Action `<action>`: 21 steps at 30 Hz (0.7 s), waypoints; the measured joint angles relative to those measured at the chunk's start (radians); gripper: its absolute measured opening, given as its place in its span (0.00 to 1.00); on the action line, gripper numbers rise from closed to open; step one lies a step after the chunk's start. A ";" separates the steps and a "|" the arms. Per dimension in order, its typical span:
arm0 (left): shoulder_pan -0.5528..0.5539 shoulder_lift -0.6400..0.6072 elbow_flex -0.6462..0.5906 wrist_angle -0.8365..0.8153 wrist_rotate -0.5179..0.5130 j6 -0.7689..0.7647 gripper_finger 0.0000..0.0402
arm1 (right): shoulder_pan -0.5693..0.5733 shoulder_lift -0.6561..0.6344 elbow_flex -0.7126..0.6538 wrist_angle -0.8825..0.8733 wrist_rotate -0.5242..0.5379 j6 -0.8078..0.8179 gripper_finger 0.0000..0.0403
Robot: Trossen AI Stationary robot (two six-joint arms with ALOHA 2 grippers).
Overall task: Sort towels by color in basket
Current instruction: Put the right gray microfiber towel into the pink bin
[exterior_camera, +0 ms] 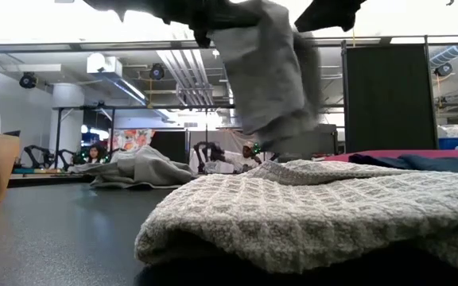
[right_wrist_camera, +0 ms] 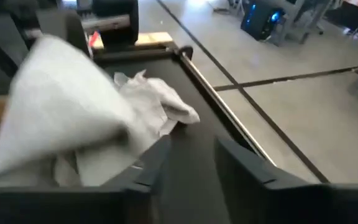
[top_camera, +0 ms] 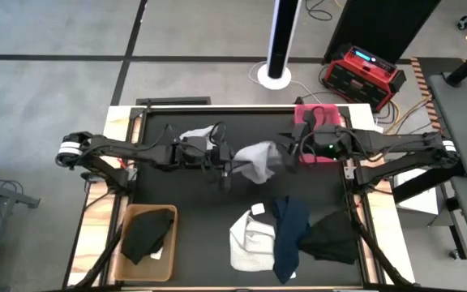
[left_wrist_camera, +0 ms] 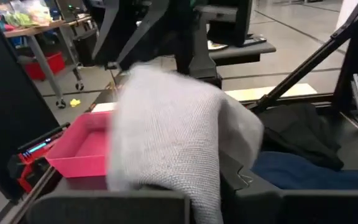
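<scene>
Grey towel [top_camera: 258, 159] midair btwn left gripper [top_camera: 227, 169], clamped on it, & right gripper [top_camera: 286, 151], fingers apart.

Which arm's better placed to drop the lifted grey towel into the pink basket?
Right, probably. The pink basket sits just beside the right tool, farther from the left tool; the grey towel hangs between them.

Both dark arms reached inward from opposite sides and met near the middle of the bench's far half. The left pincer [top_camera: 227, 168] pointed toward the right arm, its two fingers closed on a hanging grey towel [top_camera: 258, 160]. The right pincer [top_camera: 286, 151] faced it from the other side, just beside that towel, its fingers spread apart and gripping nothing.
</scene>
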State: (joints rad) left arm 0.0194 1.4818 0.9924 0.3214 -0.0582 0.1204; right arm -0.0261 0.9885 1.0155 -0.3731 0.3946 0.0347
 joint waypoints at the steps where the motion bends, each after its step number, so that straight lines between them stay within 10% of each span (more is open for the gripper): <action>1: 0.004 -0.002 0.000 0.003 -0.001 0.001 0.00 | 0.001 -0.008 0.002 -0.004 -0.002 0.007 0.35; 13: 0.009 -0.004 0.000 0.070 -0.002 0.002 0.00 | 0.011 0.063 -0.010 0.066 -0.246 -0.043 0.76; 21: 0.007 0.002 0.000 0.093 0.058 0.015 0.00 | 0.011 0.191 -0.010 0.172 -0.272 -0.135 0.85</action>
State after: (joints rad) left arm 0.0261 1.4834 0.9928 0.4148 -0.0007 0.1357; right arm -0.0151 1.1792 1.0050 -0.2008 0.1228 -0.1003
